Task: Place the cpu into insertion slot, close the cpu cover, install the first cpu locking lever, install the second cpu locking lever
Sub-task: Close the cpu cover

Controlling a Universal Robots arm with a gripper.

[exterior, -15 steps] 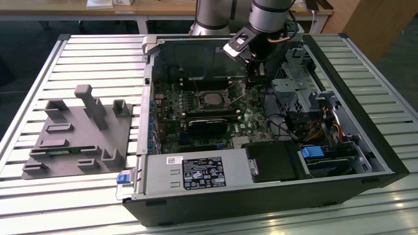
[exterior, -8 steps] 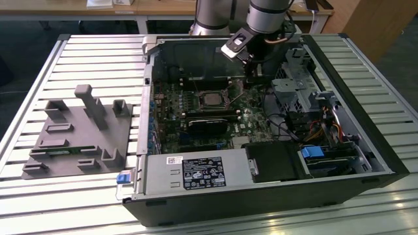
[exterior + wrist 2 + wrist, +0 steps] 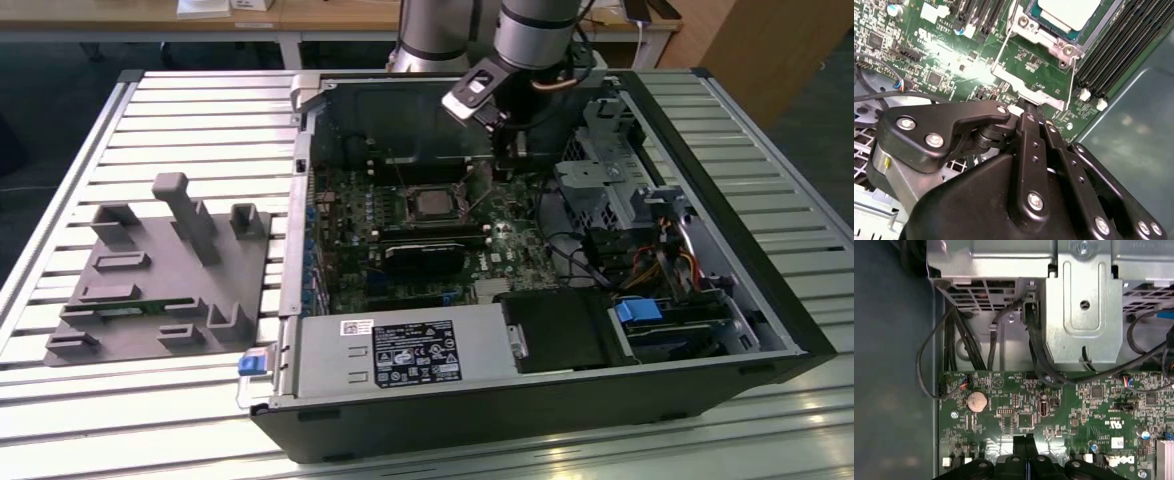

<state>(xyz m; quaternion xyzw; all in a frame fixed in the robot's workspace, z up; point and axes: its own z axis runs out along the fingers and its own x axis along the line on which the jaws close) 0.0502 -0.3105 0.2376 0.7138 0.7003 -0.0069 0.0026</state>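
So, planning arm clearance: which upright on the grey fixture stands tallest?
The middle post, rising clearly above the shorter blocks on either side of it on the grey fixture.

Cool, even light falls from above in the exterior view. The slats of the desk (image 3: 561, 450) throw back pale streaks nearest the camera, and the computer case (image 3: 387, 120) holds shade along its back wall. In the second wrist view 1 white glare washes over the motherboard (image 3: 974, 75) beside the shiny cpu cover (image 3: 1024, 86) pinched in my hand (image 3: 1026, 106), itself a dark mass. In the first wrist view the metal cage (image 3: 1084, 315) is bright and the side wall (image 3: 889, 390) dim.
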